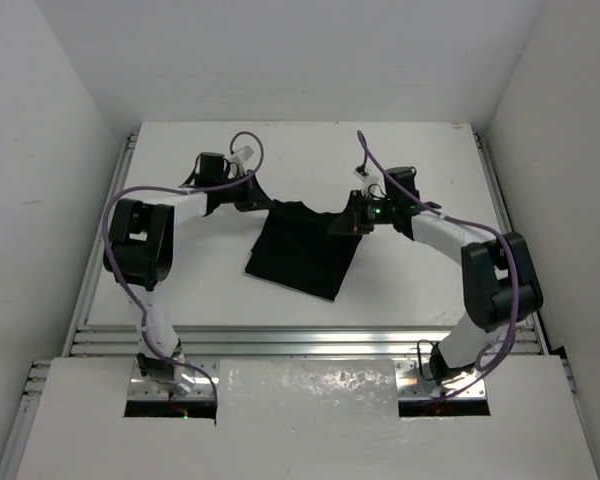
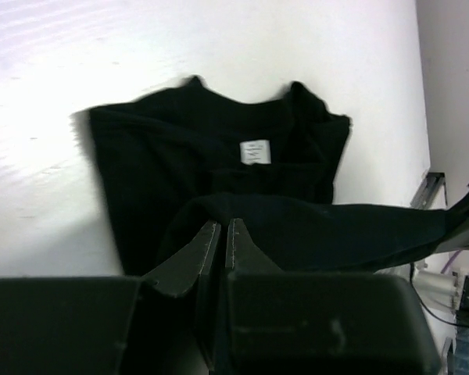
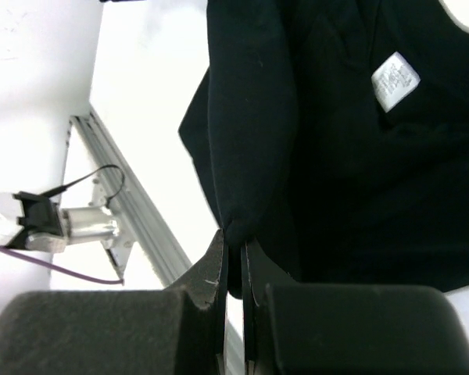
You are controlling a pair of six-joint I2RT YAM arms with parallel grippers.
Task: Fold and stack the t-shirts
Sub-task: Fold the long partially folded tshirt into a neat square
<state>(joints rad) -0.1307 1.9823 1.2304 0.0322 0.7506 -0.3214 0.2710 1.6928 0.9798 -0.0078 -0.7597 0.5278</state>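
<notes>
White table (image 1: 410, 180): bearing the garment. Black t-shirt (image 1: 302, 250): lying mid-table, its far edge stretching raised between both arms. Left gripper (image 2: 223, 225): jaws pinching shut on that edge. Right gripper (image 3: 233, 238): jaws clamping a cloth fold. White neck label (image 2: 255, 152): facing up.

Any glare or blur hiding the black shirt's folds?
Top external: black cloth t-shirt is a featureless dark shape, glare on the glossy white near panel. Left wrist: white table blown out, shirt edges soft. Right wrist: white neck label clear, folds faint.
</notes>
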